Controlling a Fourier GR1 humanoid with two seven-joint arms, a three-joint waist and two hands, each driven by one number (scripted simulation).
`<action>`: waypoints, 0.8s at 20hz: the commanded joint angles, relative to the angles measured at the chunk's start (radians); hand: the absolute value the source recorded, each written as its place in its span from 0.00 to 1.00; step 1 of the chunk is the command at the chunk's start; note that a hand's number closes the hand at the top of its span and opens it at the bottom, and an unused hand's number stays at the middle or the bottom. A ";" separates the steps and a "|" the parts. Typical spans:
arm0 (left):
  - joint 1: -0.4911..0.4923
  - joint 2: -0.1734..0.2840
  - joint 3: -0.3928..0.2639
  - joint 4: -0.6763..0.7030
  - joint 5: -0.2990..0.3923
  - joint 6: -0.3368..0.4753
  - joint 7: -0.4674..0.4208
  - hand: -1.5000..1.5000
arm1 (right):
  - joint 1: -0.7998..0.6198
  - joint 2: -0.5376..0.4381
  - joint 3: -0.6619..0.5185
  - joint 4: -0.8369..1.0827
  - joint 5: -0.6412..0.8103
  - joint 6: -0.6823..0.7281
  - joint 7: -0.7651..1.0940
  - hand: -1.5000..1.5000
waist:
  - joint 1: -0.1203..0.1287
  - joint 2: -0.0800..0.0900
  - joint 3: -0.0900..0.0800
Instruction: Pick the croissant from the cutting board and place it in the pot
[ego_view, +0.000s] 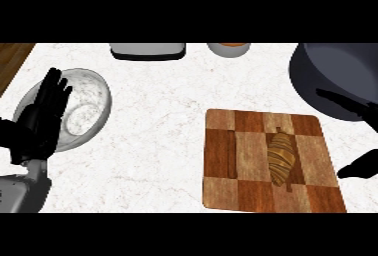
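A golden-brown croissant (280, 159) lies lengthwise on the right half of the checkered wooden cutting board (221, 150). The dark grey pot (328, 70) stands at the back right, just beyond the board's far right corner. My right hand (347, 106) comes in from the right edge, open, with its fingers lying over the pot's near rim and its thumb (360, 167) beside the board's right edge. It is not touching the croissant. My left hand (37, 120) rests open at the far left with its fingers up.
A clear glass bowl (85, 107) sits at the left, partly behind my left hand. At the back edge are a grey and white appliance (148, 50) and a cup (229, 49). A wooden strip (13, 60) borders the white marble counter at the back left.
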 joint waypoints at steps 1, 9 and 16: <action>-0.029 0.029 0.047 -0.015 0.030 -0.028 0.050 0.50 | 0.031 0.019 0.090 -0.108 0.064 0.042 0.141 0.00 | -0.004 0.000 0.001; 0.022 -0.058 0.037 -0.043 -0.055 -0.015 0.024 0.50 | 0.069 0.168 0.114 -0.171 0.153 0.055 0.272 0.00 | -0.002 0.002 0.002; -0.001 -0.090 0.038 -0.074 -0.103 -0.030 0.091 0.50 | 0.060 0.226 0.095 -0.182 0.233 0.104 0.366 0.00 | -0.001 0.002 0.002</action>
